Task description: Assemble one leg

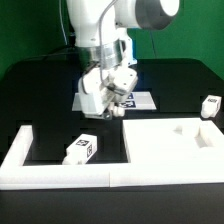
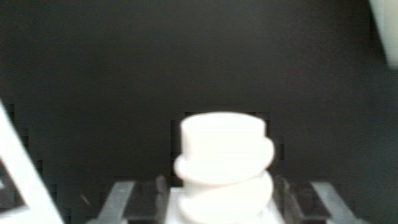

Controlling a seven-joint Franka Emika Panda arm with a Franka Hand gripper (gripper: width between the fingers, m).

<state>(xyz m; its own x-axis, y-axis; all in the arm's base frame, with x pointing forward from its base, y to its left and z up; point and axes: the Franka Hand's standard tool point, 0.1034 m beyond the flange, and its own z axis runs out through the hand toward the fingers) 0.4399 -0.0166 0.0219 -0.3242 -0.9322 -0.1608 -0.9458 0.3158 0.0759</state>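
My gripper [image 1: 108, 98] is shut on a leg [image 1: 118, 92], a stubby white block with black-and-white tags, and holds it low at the table by the marker board's front edge. In the wrist view the leg [image 2: 222, 150] shows as a rounded white stub between my fingers [image 2: 135, 200], with the gripper [image 2: 224, 208] closed against its sides. A second leg [image 1: 82, 148] lies on the black table near the front, at the exterior view's left. A third leg [image 1: 211, 106] lies at the far right.
A large flat white panel with a raised rim [image 1: 175, 140] lies at the exterior view's front right. A low white wall [image 1: 60, 176] runs along the front and turns up the left side. A white edge [image 2: 15, 160] shows in the wrist view.
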